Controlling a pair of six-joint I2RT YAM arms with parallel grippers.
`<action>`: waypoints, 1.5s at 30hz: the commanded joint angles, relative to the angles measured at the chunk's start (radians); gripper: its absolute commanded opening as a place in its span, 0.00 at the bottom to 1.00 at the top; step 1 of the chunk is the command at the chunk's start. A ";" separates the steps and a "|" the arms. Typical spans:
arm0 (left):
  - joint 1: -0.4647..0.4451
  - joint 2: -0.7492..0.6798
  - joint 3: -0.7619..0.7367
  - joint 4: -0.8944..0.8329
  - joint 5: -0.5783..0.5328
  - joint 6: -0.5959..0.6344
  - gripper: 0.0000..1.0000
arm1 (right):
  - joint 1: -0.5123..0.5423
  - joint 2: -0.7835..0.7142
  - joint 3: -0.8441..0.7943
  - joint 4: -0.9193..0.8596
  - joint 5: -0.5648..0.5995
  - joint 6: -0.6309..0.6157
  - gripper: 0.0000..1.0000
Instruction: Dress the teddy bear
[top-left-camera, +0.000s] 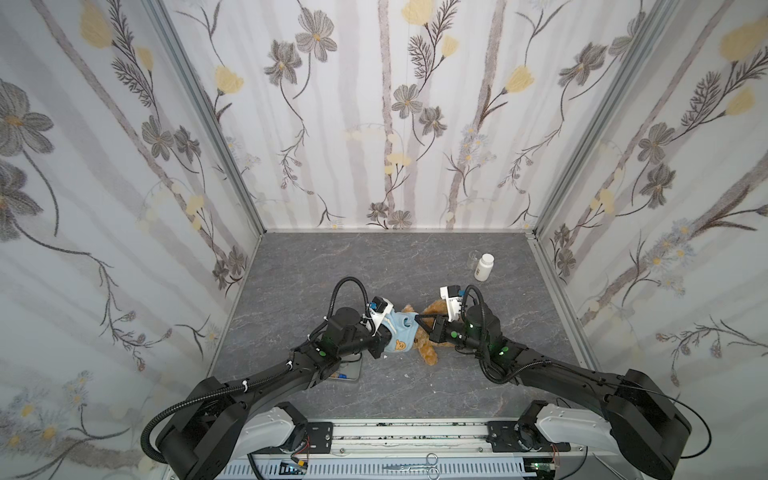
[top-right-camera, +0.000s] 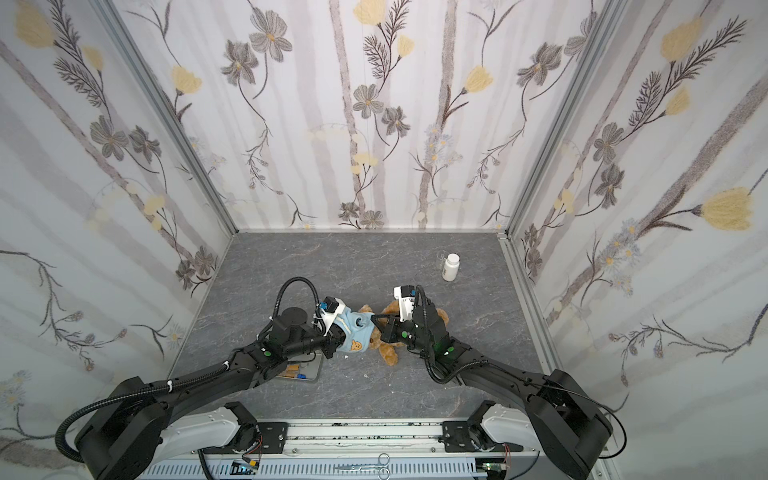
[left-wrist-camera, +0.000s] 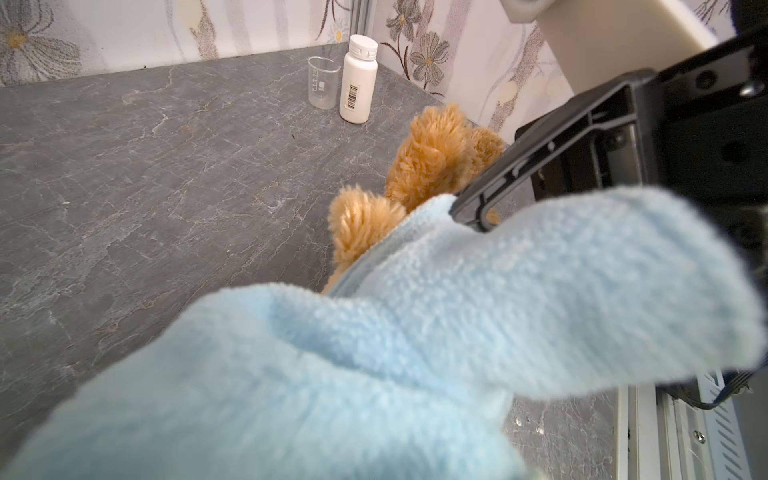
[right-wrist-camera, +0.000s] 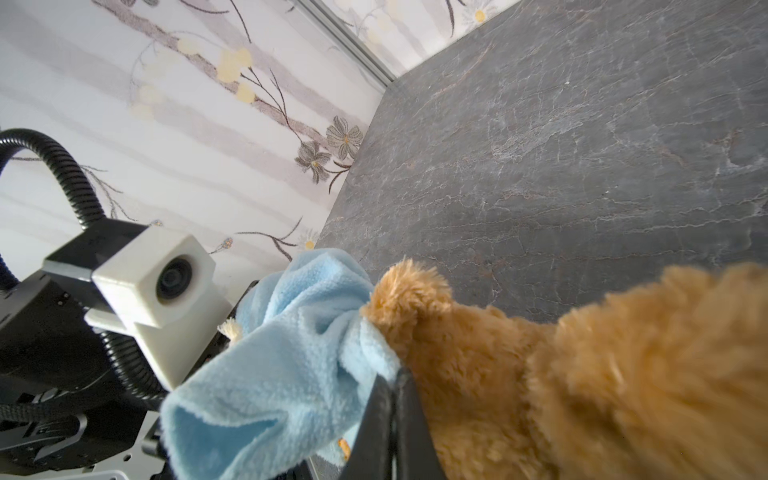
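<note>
The fingers (right-wrist-camera: 374, 428) of the right gripper (top-left-camera: 419, 319) are being pressed together on a bunched edge of the light blue shirt (top-left-camera: 397, 332), right beside the fur of the teddy bear (top-left-camera: 428, 352). The fingers of the left gripper (top-left-camera: 382, 343) are being hidden by the same shirt. They are closed, and the cloth is being held up by them at its other side. The teddy bear is being seen lying about in the middle of the grey worktop (top-left-camera: 374, 266), partly under the right gripper, with one furry limb pointing to the near edge. A round part of the bear, an ear or a paw, is being shown just at the opening of the shirt. The orange bear-face emblem (top-left-camera: 400, 345) is being turned upward. Toward the back right corner, a white bottle (top-left-camera: 484, 266) and a clear beaker (top-left-camera: 473, 257) are being seen upright, just beside each other and well apart from the bear. A small tray (top-left-camera: 351, 372) is being partly covered by the left arm.
</note>
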 joint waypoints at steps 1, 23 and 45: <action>-0.015 -0.011 0.009 -0.046 0.018 0.060 0.00 | -0.008 -0.013 0.004 -0.010 0.144 0.037 0.00; -0.010 -0.098 0.002 -0.011 0.031 0.021 0.00 | -0.073 0.042 -0.124 -0.067 0.186 0.061 0.00; 0.042 -0.011 0.096 -0.100 -0.155 -0.980 0.00 | 0.025 -0.143 -0.066 0.016 0.030 -0.486 0.42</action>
